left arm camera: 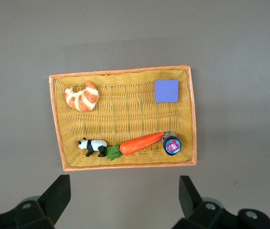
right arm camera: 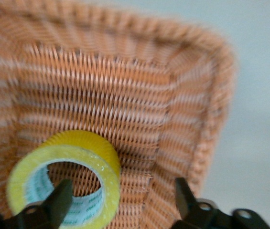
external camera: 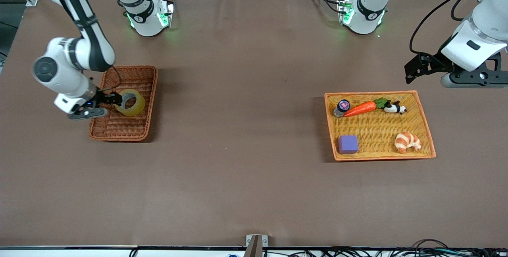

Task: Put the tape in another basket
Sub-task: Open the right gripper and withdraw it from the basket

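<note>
The tape (external camera: 137, 106), a yellowish ring, lies flat in the reddish-brown basket (external camera: 119, 128) toward the right arm's end of the table. My right gripper (external camera: 119, 99) is open at the tape. In the right wrist view the fingers of the right gripper (right arm camera: 123, 191) are above the tape and hold nothing, with the basket (right arm camera: 125, 90) under them. My left gripper (external camera: 412, 70) is open and empty, waiting above the table; it also shows in the left wrist view (left arm camera: 125, 191).
An orange-yellow wicker tray (external camera: 377, 130) toward the left arm's end holds a carrot (external camera: 360, 108), a small jar (external camera: 342, 107), a panda toy (external camera: 395, 108), a purple block (external camera: 348, 144) and a croissant (external camera: 406, 142). The tray (left arm camera: 125, 109) also shows in the left wrist view.
</note>
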`<move>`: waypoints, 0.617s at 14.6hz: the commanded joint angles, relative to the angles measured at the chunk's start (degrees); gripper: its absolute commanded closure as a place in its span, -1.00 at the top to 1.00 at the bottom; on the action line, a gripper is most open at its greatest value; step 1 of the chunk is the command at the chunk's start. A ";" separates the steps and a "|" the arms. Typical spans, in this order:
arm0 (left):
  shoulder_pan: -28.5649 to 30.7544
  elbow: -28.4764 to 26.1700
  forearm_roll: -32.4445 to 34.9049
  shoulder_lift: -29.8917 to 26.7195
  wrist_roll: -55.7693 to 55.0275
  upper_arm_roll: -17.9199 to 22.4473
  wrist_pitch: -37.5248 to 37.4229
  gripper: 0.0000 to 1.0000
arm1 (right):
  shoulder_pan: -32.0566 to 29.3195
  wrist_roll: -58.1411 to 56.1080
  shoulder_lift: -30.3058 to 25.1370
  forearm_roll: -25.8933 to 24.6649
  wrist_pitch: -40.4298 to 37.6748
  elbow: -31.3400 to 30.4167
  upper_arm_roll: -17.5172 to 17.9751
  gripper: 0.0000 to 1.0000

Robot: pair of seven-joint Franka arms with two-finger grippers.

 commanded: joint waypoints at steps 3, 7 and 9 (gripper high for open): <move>0.00 1.37 1.38 0.62 -0.02 -0.16 -0.32 1.00 | -0.73 5.62 -2.39 1.04 -21.68 19.93 2.03 1.00; -0.09 1.46 1.38 0.71 -0.64 -0.16 -0.32 1.00 | -3.97 12.81 -2.39 2.00 -36.20 34.44 8.09 1.00; -0.09 1.37 1.38 0.71 -0.55 -0.16 -0.32 1.00 | -3.46 14.86 -2.22 2.01 -41.73 41.29 8.63 1.00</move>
